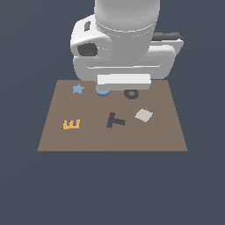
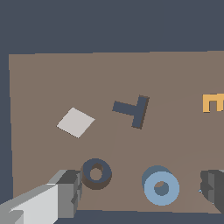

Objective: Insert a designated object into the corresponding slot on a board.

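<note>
The light blue round disc [image 2: 161,188] lies on the brown board [image 2: 175,78], next to the dark navy ring slot [image 2: 96,173]. In the exterior view the disc [image 1: 103,91] sits at the board's [image 1: 112,136] far edge, partly under the arm, with the ring [image 1: 131,93] to its right. My gripper [image 2: 141,189] is open above them. One fingertip [image 2: 69,192] is just beside the ring and the other [image 2: 213,186] is beyond the disc, so both lie between the fingers. The fingers touch nothing.
On the board are a dark navy T [image 1: 115,120], a pale grey square [image 1: 143,115], an orange E [image 1: 71,124] and a light blue star [image 1: 78,88]. The arm's white body [image 1: 125,48] hides the middle of the board's far edge.
</note>
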Tool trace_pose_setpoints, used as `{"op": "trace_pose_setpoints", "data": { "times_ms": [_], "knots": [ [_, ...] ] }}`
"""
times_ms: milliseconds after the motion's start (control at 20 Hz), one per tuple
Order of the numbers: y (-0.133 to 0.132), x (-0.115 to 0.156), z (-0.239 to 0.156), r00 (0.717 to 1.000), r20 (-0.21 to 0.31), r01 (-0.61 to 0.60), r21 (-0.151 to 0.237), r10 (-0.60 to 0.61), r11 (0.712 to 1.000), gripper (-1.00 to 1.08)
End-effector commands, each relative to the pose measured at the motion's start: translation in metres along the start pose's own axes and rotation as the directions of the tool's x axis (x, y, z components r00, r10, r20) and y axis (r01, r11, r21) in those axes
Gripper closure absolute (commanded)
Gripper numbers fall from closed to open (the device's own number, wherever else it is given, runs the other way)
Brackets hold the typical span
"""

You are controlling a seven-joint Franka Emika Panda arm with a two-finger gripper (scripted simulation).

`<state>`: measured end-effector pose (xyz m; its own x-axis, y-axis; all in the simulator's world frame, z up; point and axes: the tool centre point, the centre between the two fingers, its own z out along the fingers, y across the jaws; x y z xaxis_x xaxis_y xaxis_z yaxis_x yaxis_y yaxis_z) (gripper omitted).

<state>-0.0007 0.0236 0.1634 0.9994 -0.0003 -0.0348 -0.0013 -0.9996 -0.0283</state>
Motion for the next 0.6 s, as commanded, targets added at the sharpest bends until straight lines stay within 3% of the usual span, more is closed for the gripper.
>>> {"op": "trace_pose_setpoints", "data": {
  "times_ms": [0, 550],
  "knots": [
    [0.000, 0.000, 0.000, 1.000, 0.000, 0.000, 0.000, 0.000, 1.000, -0.92],
    [0.011, -0.017, 0.020, 1.000, -0.006, 0.004, -0.005, -0.004, 1.000, -0.92]
  ]
}}
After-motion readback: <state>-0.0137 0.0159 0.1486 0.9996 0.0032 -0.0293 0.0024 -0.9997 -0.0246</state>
